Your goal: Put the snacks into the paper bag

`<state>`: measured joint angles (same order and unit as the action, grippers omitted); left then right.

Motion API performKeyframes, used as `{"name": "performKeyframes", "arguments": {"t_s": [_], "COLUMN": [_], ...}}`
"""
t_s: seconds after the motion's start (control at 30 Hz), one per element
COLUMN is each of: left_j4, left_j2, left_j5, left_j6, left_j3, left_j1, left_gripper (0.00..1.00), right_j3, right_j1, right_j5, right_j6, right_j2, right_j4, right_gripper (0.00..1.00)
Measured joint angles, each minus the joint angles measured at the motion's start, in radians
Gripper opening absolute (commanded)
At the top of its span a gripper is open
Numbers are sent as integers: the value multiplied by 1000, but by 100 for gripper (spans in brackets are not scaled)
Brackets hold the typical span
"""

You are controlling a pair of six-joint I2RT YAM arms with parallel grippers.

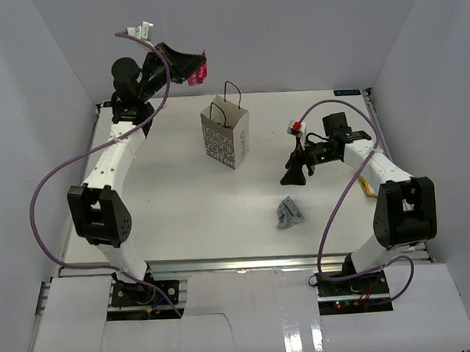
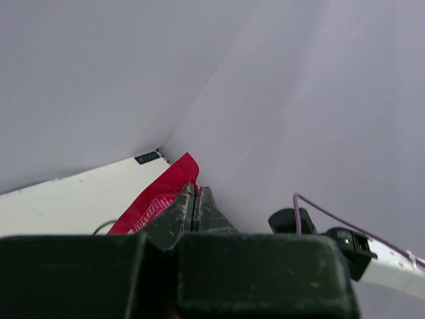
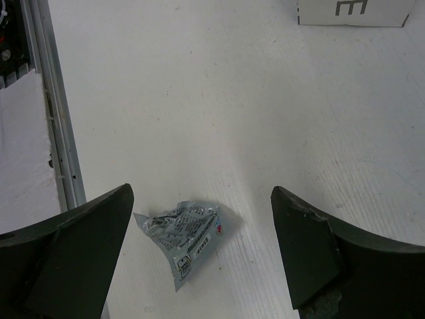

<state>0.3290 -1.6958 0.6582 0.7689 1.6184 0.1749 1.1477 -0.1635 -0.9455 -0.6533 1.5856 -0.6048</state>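
Left of the paper bag, our left fingers pinch a red snack. Our right fingers spread above the silver-grey snack; neither's bagged.

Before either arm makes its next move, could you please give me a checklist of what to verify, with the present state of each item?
1. Red packet clamped in the left gripper: ok, jaws shut on it.
2. Paper bag standing upright: ok.
3. Left gripper above the bag's mouth: not ok; in the top view it is raised off to the bag's left.
4. Right gripper open: ok.
5. Silver packet lying free on the table, in line with the right gripper's gap: ok.
6. Room left inside the bag: cannot tell.
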Motion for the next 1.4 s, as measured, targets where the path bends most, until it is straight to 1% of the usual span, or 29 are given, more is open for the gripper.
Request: {"name": "performKeyframes", "arguments": {"t_s": [0.1,0.17,0.27,0.37,0.47,0.73,0.83,0.87,0.97,1.0,1.07,1.13,1.23,1.3,1.37,1.4], "left_j4": [25,26,30,14,3,6,9,9,8,8,7,8,9,9,8,7], "left_j2": [-132,-212,-305,-360,-373,-336,-311,-303,-290,-289,-289,-289,-289,-289,-289,-289], "left_j5": [-7,-15,-30,-40,-43,-41,-40,-40,-36,-36,-37,-38,-42,-44,-45,-45], "left_j6": [29,48,70,80,82,55,37,31,16,13,4,4,5,7,7,6], "left_j3": [161,235,289,286,255,127,76,58,29,24,20,19,19,19,21,24], "left_j1": [25,46,76,96,106,103,102,102,102,102,102,102,102,102,102,102], "left_gripper": [0,0,0,0,0,0,4,5,17,27,38,48,59,61,63,63], "right_j3": [-3,-10,-19,-19,-19,-19,-19,-19,-19,-19,-19,-19,-19,-19,-17,-11], "right_j1": [0,0,0,0,0,1,1,0,1,1,1,1,1,1,0,0], "right_j5": [0,0,1,2,3,3,3,3,3,3,3,3,3,-2,-14,-22], "right_j6": [0,0,0,0,0,0,0,0,0,0,0,-1,-16,-65,-185,-268], "right_j2": [-21,-36,-50,-53,-53,-53,-53,-53,-53,-53,-53,-53,-53,-53,-48,-42], "right_j4": [0,1,0,1,1,1,1,1,1,1,1,0,-8,-42,-122,-185], "right_gripper": [90,90,90,90,90,90,90,90,90,90,90,90,90,90,90,92]}}
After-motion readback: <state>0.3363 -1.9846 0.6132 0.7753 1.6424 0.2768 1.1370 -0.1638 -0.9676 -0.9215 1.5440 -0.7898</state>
